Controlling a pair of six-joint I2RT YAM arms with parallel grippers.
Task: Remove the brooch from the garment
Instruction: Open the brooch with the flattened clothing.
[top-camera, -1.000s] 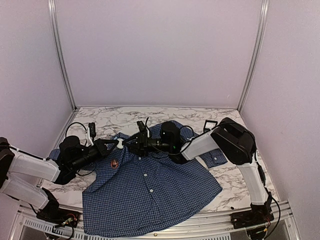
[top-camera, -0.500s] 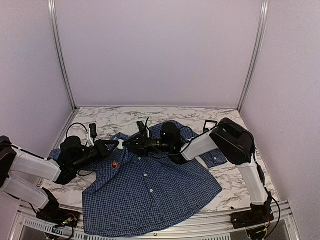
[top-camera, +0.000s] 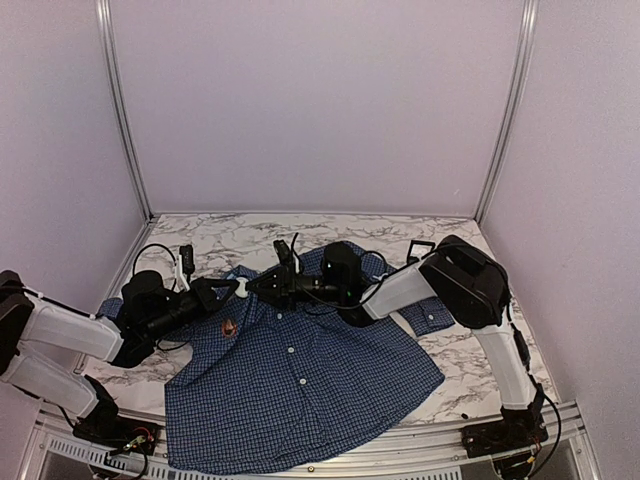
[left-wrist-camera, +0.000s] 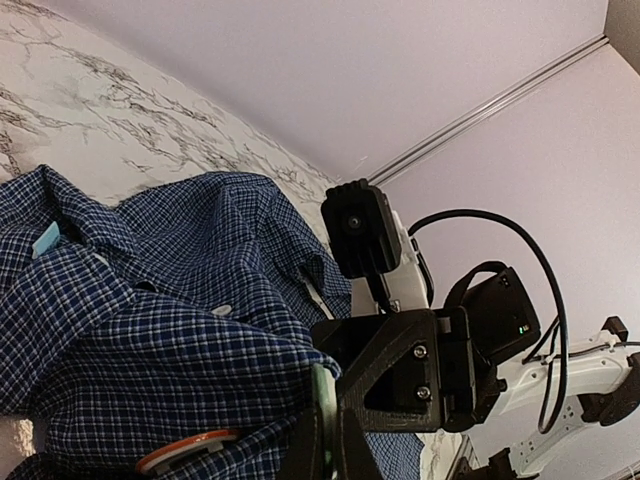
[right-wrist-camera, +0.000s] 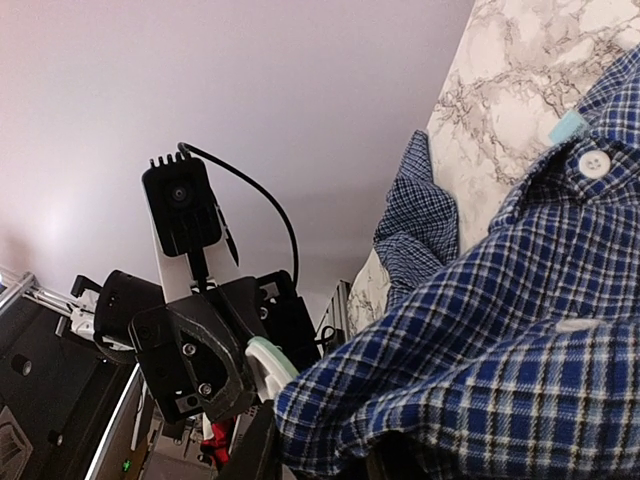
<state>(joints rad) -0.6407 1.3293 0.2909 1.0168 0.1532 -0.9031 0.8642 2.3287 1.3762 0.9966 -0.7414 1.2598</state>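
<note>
The garment (top-camera: 300, 385), a dark blue checked shirt, lies spread on the marble table. The brooch (top-camera: 229, 325), a round reddish disc, is pinned on the shirt's left chest. It shows orange-rimmed in the left wrist view (left-wrist-camera: 185, 452). My left gripper (top-camera: 237, 290) is just above the brooch, its jaws closed on a fold of the shirt (left-wrist-camera: 200, 340). My right gripper (top-camera: 264, 287) faces it near the collar and is partly shut around shirt cloth (right-wrist-camera: 450, 370). The two grippers are almost tip to tip.
A shirt sleeve (top-camera: 430, 315) lies out to the right under the right arm. Aluminium rails (top-camera: 120, 120) frame the pale walls. Loose cables (top-camera: 160, 252) hang by the left arm. The shirt hem reaches over the table's front edge (top-camera: 400, 450).
My left arm has stayed where it was. The right arm and the brooch have hardly moved.
</note>
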